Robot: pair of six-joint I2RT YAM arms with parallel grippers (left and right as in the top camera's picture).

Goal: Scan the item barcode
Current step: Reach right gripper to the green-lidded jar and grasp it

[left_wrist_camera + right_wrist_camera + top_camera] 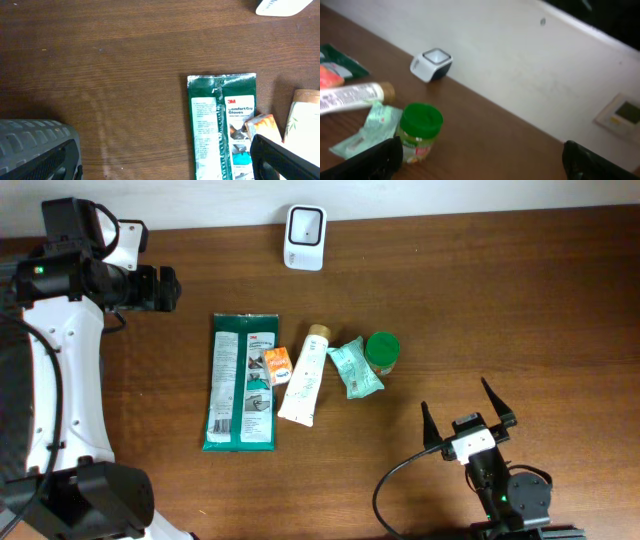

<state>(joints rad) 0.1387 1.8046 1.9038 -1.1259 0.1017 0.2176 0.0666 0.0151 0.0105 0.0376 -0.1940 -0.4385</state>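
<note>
1. At the middle of the brown wooden table (pixel 520 290), five items lie in a loose row: a flat dark green packet of gloves (pixel 241 382), a small orange carton (pixel 279 365), a white tube with a tan cap (pixel 303 377), a pale green sachet (pixel 355 369) and a small jar with a green lid (pixel 381 351).
2. The carton sits wedged between packet and tube, touching both.
3. Up at the far edge stands the white box-shaped barcode scanner (pixel 304 237), well apart from the row.
4. The left gripper (pixel 172 288) hovers near the far left corner, jaws spread wide and empty. The packet is the closest item, off to its right and nearer the front edge.
5. The right gripper (pixel 462 412) is by the near edge, jaws wide and holding nothing. The jar is the nearest item, ahead of it and to its left, with clear wood between them.
</note>
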